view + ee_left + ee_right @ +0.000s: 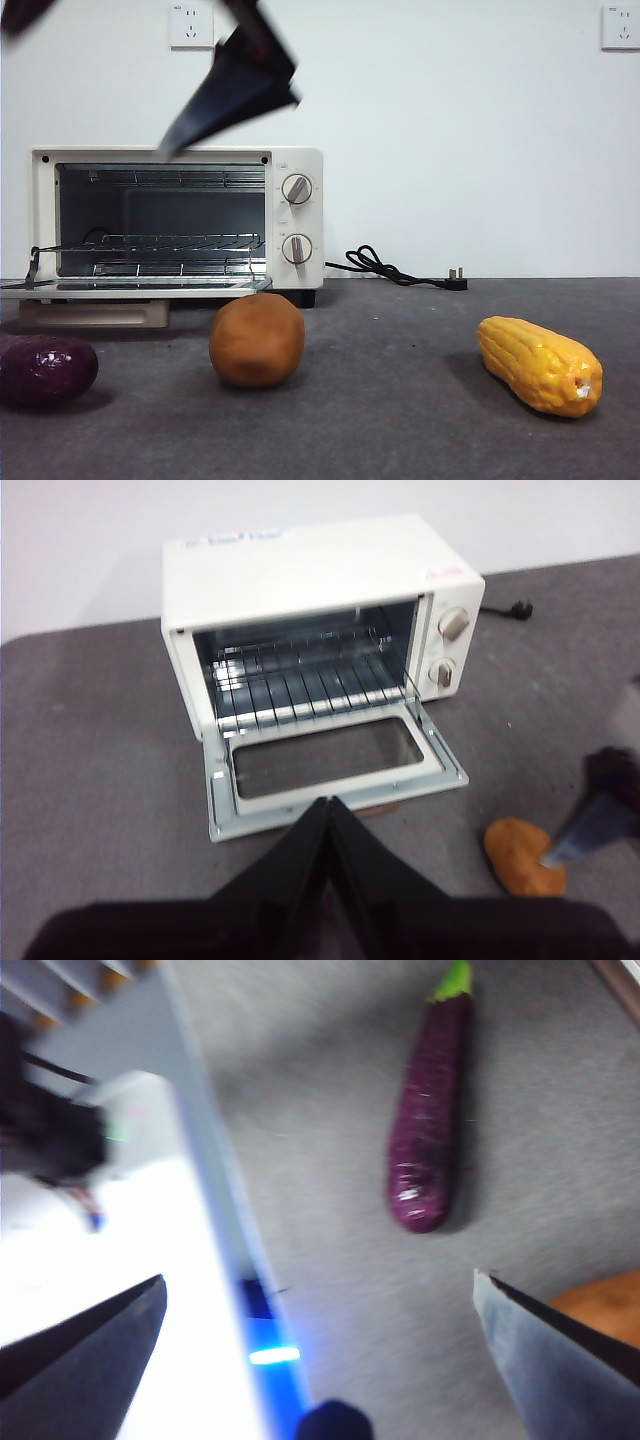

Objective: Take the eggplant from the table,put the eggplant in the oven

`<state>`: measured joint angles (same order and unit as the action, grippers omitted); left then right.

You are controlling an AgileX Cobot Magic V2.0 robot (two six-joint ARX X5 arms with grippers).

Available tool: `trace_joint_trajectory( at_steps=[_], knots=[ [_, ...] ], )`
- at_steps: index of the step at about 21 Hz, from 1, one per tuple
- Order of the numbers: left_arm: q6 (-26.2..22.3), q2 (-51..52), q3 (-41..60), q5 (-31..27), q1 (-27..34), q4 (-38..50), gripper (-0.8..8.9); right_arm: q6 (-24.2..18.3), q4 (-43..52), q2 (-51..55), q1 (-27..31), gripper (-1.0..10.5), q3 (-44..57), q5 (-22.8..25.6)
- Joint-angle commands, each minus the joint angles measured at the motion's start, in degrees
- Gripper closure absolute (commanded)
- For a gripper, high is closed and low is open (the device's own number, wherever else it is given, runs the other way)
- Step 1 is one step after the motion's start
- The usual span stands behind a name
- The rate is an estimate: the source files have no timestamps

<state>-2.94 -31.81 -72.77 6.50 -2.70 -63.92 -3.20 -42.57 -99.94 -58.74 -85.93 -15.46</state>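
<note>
The dark-purple eggplant (45, 370) lies on the grey table (400, 400) at the far left, in front of the oven's lowered door. In the right wrist view the eggplant (430, 1130) shows full length with a green stem, ahead of my right gripper (320, 1278), which is open and holds nothing. From the front, that right gripper (230, 95) hangs in front of the oven (295, 215), near the level of its top edge. The oven (300, 570) stands open with a bare wire rack. My left gripper (328, 802) is shut and empty, hovering in front of the door.
An orange-brown round lump (256, 340) sits mid-table beside the eggplant. A yellow corn cob (540, 365) lies at the right. The oven's black cord and plug (400, 272) trail along the back. A flat beige block (95, 313) lies under the door.
</note>
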Motion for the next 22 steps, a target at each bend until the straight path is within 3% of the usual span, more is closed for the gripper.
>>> trace_joint_trajectory(
  at_steps=[1,15,18,22],
  knots=[
    [0.39,1.2,0.37,-0.33,0.13,-1.01,8.19,-2.01,2.38,-3.19,-1.33,3.8,-0.15,3.65],
    [0.39,1.77,0.37,-0.02,0.13,-1.68,8.19,-1.99,12.07,-15.43,-3.52,3.8,-0.13,10.19],
    [0.39,1.77,0.37,2.25,0.13,-1.75,8.19,-1.77,12.9,-17.16,-3.5,3.9,-0.15,10.73],
    [0.37,1.77,0.37,2.67,0.13,-1.64,8.19,-1.36,14.56,-19.08,-3.5,4.8,-0.15,11.06]
  ],
)
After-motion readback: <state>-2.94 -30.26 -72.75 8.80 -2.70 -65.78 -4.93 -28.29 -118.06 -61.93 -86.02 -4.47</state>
